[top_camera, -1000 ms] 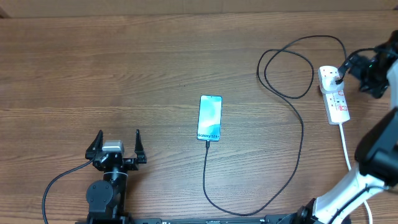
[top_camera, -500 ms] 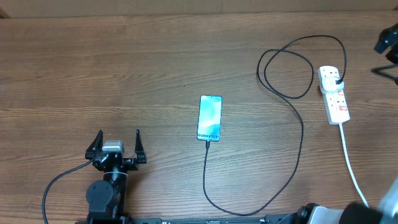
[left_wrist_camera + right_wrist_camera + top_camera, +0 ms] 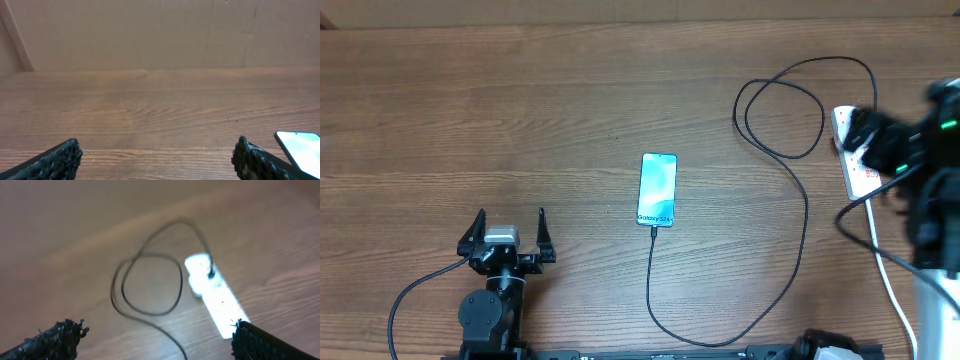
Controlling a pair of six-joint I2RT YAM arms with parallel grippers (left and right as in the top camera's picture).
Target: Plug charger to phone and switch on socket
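Holding my right gripper [image 3: 155, 332] open near the socket [image 3: 216, 305], I'm seeing the charger [image 3: 804, 215] seemingly in the phone [image 3: 658, 189], with switching left.

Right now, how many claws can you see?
2: left gripper at near left, open; right gripper at far right by the socket, open. None seems hidden.

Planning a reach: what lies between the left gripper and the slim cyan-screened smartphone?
Overhead: only bare brown wooden table between black left gripper and cyan-screened smartphone.

Charger loop [image 3: 822, 120], apparently, beside socket [image 3: 860, 182]
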